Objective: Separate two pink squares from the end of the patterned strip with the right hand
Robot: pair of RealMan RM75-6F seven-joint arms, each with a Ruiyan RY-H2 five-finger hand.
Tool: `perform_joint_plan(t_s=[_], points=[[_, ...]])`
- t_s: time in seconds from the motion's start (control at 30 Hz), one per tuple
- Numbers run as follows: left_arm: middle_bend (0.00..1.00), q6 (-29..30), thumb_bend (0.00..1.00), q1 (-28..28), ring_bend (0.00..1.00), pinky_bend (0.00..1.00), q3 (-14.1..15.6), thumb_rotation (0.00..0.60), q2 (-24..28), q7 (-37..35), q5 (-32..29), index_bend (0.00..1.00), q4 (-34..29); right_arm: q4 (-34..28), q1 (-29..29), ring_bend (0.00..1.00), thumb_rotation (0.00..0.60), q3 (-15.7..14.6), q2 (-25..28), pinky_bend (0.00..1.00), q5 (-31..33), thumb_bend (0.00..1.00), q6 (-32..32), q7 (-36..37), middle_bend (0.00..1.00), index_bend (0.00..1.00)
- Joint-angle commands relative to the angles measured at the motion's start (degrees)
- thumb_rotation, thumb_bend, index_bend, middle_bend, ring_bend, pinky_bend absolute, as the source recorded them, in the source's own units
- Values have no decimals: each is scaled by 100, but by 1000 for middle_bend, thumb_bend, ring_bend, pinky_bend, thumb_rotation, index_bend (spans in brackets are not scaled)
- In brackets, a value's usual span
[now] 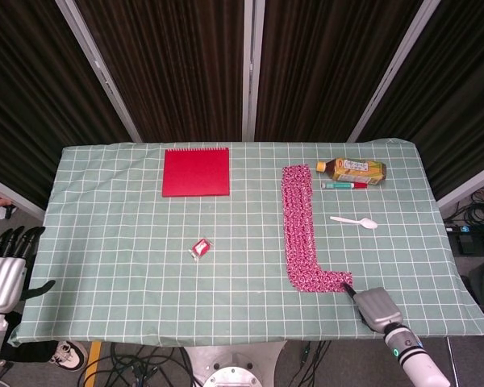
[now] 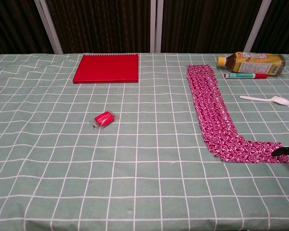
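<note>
1 step in hand, by the look of it: dragging the near end of the patterned strip (image 1: 298, 218) off sideways, with no separation yet. Laid out as an L on the table (image 1: 113, 242), long leg running from beside the bottle (image 1: 353, 170) down toward the front edge, short foot turned out toward the robot's right, joined to the rest at the corner with no visible gap. Right hand (image 1: 377, 306) low at the front right of the table, dark fingertip (image 2: 284, 151) touching the very tip of that foot. Pinching it or only pressing it flat? Cannot tell from either view, since the chest view cuts off nearly the whole hand. Left hand (image 1: 2, 274) off the table's left edge, fingers straight and apart, holding nothing. Spoon (image 1: 356, 221) and pen (image 1: 344, 185) well clear of the bend; red notebook (image 1: 196, 172) and small red packet (image 1: 201, 248) far over on the left. Next, probably, more of the same pull away from the long leg, firm enough to part the 2 end squares at their joint. Needs contact kept right at the tip — and, likely, a check that the long leg stays put and does not slide along with the foot.
</note>
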Motion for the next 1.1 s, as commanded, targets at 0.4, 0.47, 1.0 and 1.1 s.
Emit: perform_joint_plan(t_s=[0.4,0.47,1.0,1.1], points=[[99,-26,60,-20,27,69,2,600,4,62,7,77,-41,100,-128,791,600,-139,310,680,101,1000,87,296,872,100],[99,-23,60,-20,26,69,3,600,6,66,11,76,-47,68,-158,791,600,-134,381,681,54,1000,149,374,872,100],[99,46,60,5,26,69,-19,600,52,22,7,76,-59,2,-15,791,600,201,-158,681,-1095,1000,275,927,871,6],[99,58,60,19,26,69,-30,600,73,-25,-17,77,-34,59,131,791,600,260,-344,681,-907,1000,40,707,871,2]])
